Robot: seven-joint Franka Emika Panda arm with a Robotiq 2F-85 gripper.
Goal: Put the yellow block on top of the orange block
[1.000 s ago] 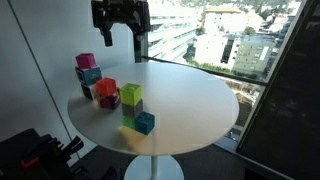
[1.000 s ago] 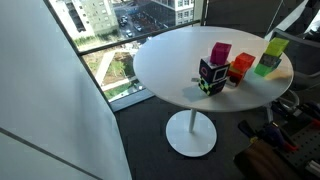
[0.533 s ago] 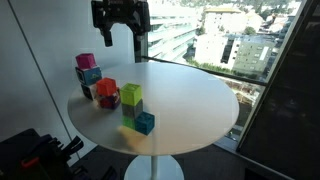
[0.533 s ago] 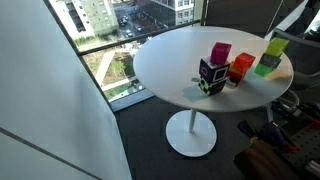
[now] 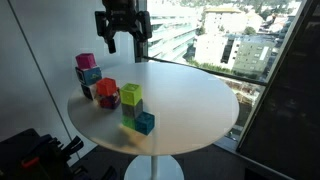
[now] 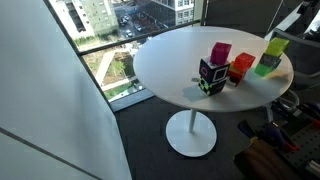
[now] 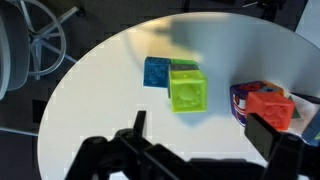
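**Gripper open and high, yellow block not on the orange one**

Spread wide at the two black fingers [image 5: 108, 42], with nothing held between them. Part of the black Robotiq gripper [image 5: 124, 40], hanging high over the far rim of the round white table [image 5: 190, 100] in an exterior view, well apart from every block.

Lower down, toward the near side of the tabletop, shows the small lime-yellow toy cube, the yellow block [image 5: 131, 95]. Appears to rest on a grey cube [image 5: 130, 111], though hard to confirm at this size. Has a small blue cube [image 5: 145, 123] just beside that pair, on the table surface.

Near the yellow block, but apart from it, shows the small orange-red cube, the orange block [image 5: 106, 88], raised on something dark purple underneath. Beyond that, close to the table's edge, a pink cube [image 5: 86, 62] above a teal cube [image 5: 90, 75].

From the wrist view: the yellow block [image 7: 187, 92] near the middle of the picture, the blue cube [image 7: 157, 72] just beside its corner, and the orange block [image 7: 270, 107] off at the side, with a strip of bare table [image 7: 110, 80] between the two task blocks.
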